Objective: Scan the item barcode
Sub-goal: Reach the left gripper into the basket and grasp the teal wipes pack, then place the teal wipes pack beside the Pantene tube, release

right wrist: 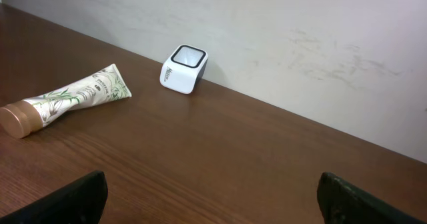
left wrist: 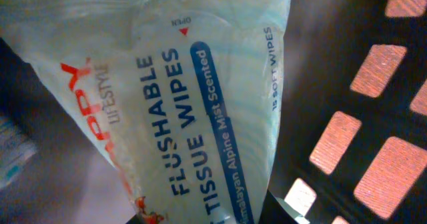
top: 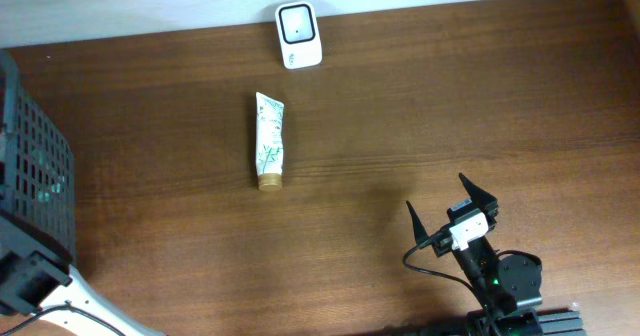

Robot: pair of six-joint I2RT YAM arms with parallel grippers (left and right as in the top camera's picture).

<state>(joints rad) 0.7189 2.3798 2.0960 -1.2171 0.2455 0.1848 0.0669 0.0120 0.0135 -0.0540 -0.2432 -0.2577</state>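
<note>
Overhead: brown wood table (top: 450, 96). White box-shaped barcode scanner w/ dark window (top: 298, 34) at far edge, standing alone. White plastic tube w/ green leaf print and tan cap (top: 269, 141) lies flat just below it, cap pointing away from scanner, not touching. Black wire-mesh basket (top: 35, 166) at the left edge. Right gripper (top: 434, 190) near the front edge, well apart from the tube, fingers spread wide, empty. Only a bit of the left arm (top: 25, 281) shows under the basket.

Left wrist: view filled by a pale soft-film pack of flushable tissue wipes (left wrist: 187, 117), v. close, tilted, basket mesh (left wrist: 313, 71) beside it, so prob. inside the basket. Left gripper fingers not visible; can't tell if they're clamped on it.

Right wrist: scanner (right wrist: 185, 69) and tube (right wrist: 67, 94) ahead, black fingertips (right wrist: 73, 197) far apart, nothing btwn.

Handling: the pack looks light, squashy, slick film; pinch across a narrow edge or seam, not the flat face, and keep the barcode side free. Barcode not seen here. Tube: light, semi-stiff; grab mid-body.
</note>
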